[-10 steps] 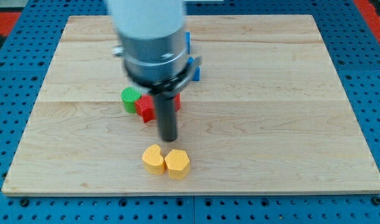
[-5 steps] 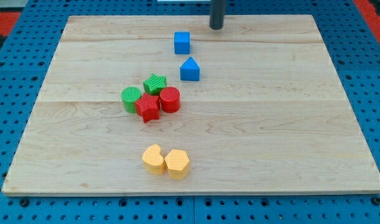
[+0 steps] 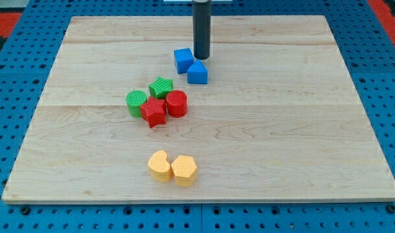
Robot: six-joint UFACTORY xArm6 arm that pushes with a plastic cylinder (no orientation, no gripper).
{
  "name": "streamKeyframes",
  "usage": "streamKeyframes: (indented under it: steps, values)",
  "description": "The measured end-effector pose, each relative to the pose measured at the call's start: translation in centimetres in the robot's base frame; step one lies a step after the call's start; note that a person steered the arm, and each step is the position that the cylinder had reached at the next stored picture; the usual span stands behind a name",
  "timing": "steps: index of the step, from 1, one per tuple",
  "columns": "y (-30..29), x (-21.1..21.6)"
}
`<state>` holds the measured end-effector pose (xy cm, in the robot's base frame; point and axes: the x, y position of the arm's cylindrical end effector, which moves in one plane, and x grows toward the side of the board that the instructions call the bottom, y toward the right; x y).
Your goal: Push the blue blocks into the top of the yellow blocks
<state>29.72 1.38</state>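
On the pale wooden board's upper part, my tip [image 3: 202, 57], jawless, holding nothing, beside blue cube [image 3: 183, 60]

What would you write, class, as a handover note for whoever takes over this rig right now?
My tip is down on the board, right beside the blue cube and just above the blue house-shaped block. The two blue blocks sit close together near the view's top. The yellow blocks lie together near the view's bottom, with the red and green cluster between.
Done: the blue blocks are gathered together.
Left: push both down to the yellow blocks' top side, skirting the cluster.
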Motion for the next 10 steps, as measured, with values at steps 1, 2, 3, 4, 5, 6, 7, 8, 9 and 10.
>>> streamKeyframes:
  steps: [1,2,3,4,5,6,7,8,9,10]
  values:
    - [-3.0,-3.3]
    - [-6.2,-0.9]
    - [-4.5,1.9]
    - [-0.6,3.4]
    - [2.8,4.8]
    - [4.0,8.4]
    - [4.1,8.7]
    - [4.1,7.8]
    - [4.0,7.8]
    - [4.0,8.1]
